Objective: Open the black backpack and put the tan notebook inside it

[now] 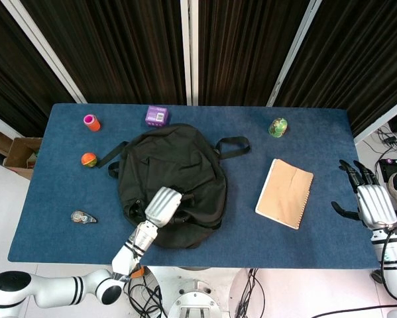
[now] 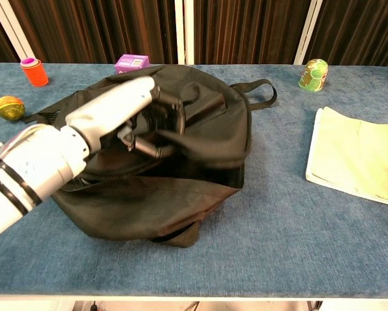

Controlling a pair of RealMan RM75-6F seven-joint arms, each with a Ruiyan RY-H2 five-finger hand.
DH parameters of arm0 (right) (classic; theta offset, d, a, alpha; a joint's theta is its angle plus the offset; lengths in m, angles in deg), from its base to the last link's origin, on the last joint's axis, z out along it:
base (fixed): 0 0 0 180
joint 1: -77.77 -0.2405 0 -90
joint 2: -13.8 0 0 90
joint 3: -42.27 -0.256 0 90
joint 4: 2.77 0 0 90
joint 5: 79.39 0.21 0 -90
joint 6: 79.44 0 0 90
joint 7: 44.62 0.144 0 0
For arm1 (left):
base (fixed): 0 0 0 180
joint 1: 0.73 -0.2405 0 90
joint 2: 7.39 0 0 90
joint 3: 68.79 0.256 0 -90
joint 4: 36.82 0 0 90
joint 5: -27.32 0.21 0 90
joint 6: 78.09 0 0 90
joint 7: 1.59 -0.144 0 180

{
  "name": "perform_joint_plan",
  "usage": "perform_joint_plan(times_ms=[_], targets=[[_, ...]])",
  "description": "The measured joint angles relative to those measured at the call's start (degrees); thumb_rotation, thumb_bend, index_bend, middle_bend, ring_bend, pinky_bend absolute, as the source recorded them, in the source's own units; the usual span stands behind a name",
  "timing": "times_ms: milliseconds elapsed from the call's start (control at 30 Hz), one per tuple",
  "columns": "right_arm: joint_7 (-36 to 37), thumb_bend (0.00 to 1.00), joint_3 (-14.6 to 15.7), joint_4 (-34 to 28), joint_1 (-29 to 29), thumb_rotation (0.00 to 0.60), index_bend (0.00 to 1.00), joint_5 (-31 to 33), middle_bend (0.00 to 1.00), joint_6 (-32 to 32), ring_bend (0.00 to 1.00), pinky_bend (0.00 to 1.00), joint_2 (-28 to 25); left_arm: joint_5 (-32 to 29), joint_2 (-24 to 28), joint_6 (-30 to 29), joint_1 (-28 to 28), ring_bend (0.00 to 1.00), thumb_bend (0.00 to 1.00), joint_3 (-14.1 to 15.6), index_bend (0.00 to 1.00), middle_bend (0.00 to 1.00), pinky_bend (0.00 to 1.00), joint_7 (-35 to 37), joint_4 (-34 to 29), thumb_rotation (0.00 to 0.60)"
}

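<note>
A table covered with blue felt-like cloth (image 1: 304, 132) stands in front of dark vertical curtains (image 1: 125, 46). On the left half of it lies the black fabric backpack (image 1: 175, 175), and the tan spiral-bound notebook (image 1: 285, 193) lies flat to the right of it, well apart from the bag and closed.

The left hand (image 2: 125, 107) is at the front part of the backpack; its fingers (image 2: 145, 144) are curled into the fabric and seem to lift the upper flap, so it holds the bag there. In the chest view a dark gap shows under the raised flap, but what is inside the backpack cannot be seen. The right hand (image 1: 372, 202) is held above the right table edge, its fingers spread, and holds nothing.

The backpack looks soft and floppy. Probably it will collapse when released, so the opening must be held up by the flap edge while the notebook goes in. The notebook looks light, thin and rather stiff, with a smooth cover. Because it lies flat, it is best taken at a long free edge, away from the wire spiral.

Also on the table are an orange cup with a pink top (image 1: 91, 122), a purple box (image 1: 157, 115), an orange-green ball (image 1: 88, 159), a green cup (image 1: 277, 127) and a small clear object (image 1: 83, 216).
</note>
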Motion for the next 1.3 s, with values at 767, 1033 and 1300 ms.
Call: perform_joint_plan(times_ms=[767,1033,1300], targets=[[-1.93,0.18,7.2,15.72,2.11,0.6,0.11,-11.24,0.21,2.62,0.03,0.18,7.49,-30.45,4.13,11.9,9.12,0.56,0.44,-21.55,0.62,0.65,0.37,-1.06,0.52,0.6],[-0.3,0.18,8.73,29.94,-1.89,0.6,0.11,-14.59,0.19,-1.09,0.03,0.17,13.92,-44.44,5.76,15.84,12.23,0.56,0.44,-23.85,0.61,0.65,0.37,-2.58,0.82,0.6],[1.62,0.18,9.53,40.11,-5.13,0.6,0.12,-16.18,0.18,-3.02,0.03,0.16,20.34,-49.99,6.86,16.33,14.05,0.55,0.44,-23.81,0.61,0.65,0.36,-2.52,0.75,0.6]])
